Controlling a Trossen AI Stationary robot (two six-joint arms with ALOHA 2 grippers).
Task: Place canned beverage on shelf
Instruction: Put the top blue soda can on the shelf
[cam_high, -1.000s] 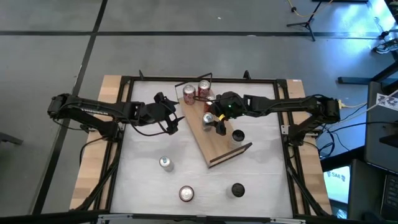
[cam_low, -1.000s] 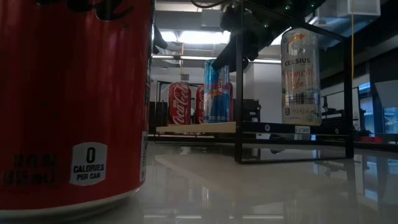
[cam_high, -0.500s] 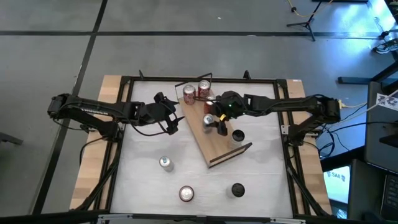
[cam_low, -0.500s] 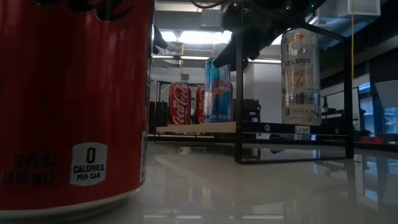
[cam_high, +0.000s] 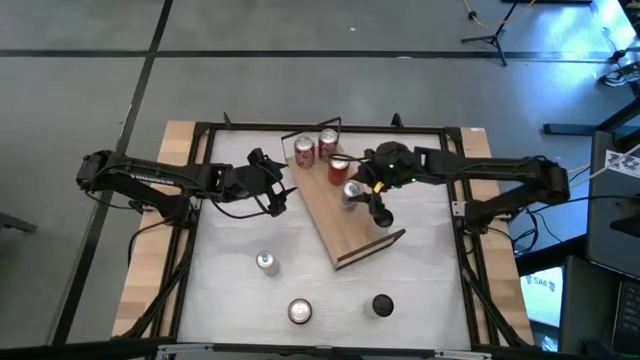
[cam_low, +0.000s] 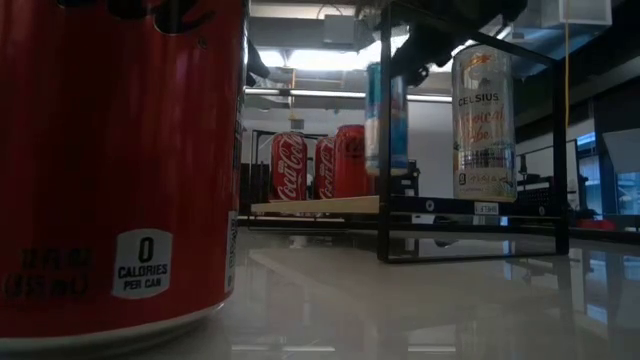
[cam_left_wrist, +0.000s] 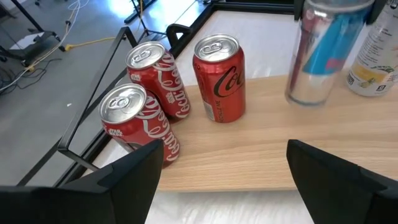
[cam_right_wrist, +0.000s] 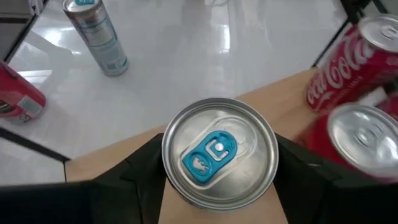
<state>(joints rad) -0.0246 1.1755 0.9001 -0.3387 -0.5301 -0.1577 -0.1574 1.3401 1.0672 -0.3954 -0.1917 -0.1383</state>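
Right gripper (cam_high: 365, 195) carrying the blue can (cam_high: 351, 191) over the shelf (cam_high: 345, 225)

Jaws pinching the can above the shelf's right edge — lowering it upright, clear of the red cans (cam_high: 318, 148), is looking wisest; left gripper (cam_high: 283, 196) waiting, jaws spread.

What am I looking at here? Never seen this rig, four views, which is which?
Two dark robot arms work at a white table. One camera looks straight down, one sits at table height, and one rides on each wrist. A light-wood shelf lies slanted on the table with three red Coca-Cola cans at its far end. The right hand grips a slim blue-and-silver can from above, clear of the board in the low view. The left hand waits open beside the shelf. A Celsius can stands on the shelf; three more cans stand nearer the table's front.
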